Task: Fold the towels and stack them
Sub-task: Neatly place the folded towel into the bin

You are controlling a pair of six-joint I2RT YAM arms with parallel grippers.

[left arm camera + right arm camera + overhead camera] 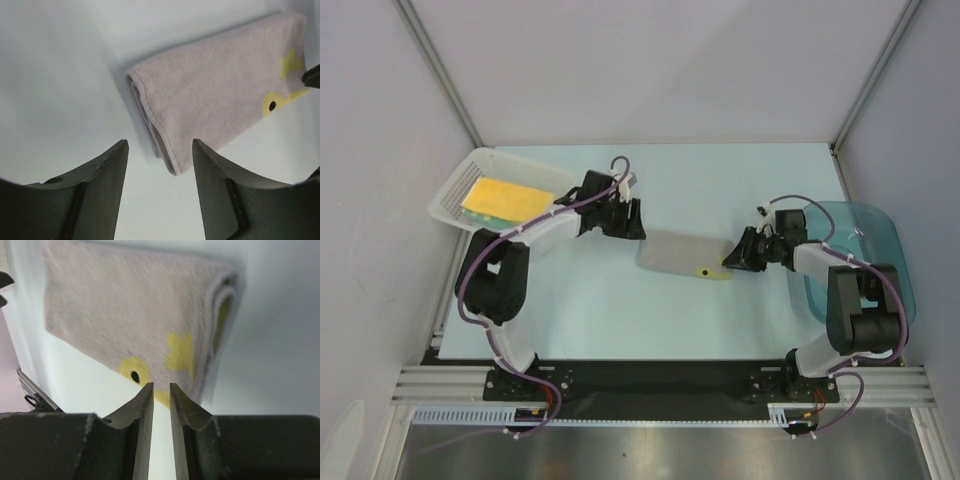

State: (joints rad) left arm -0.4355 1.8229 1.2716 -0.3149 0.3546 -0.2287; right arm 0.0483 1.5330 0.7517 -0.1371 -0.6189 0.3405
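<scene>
Folded pale towel (678,252) flat on the surface (610,300). Left claw (160,146) open, empty, at its left end; right claw (161,386) narrowly parted, empty, at its right end.

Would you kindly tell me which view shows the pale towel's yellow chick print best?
Right wrist: the print shows large on the towel. Left wrist crops it at the frame edge; top external shows only a tiny yellow spot.

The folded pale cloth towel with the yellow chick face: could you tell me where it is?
Top view: the towel lies centrally on the table, between the left gripper and the right gripper.
</scene>
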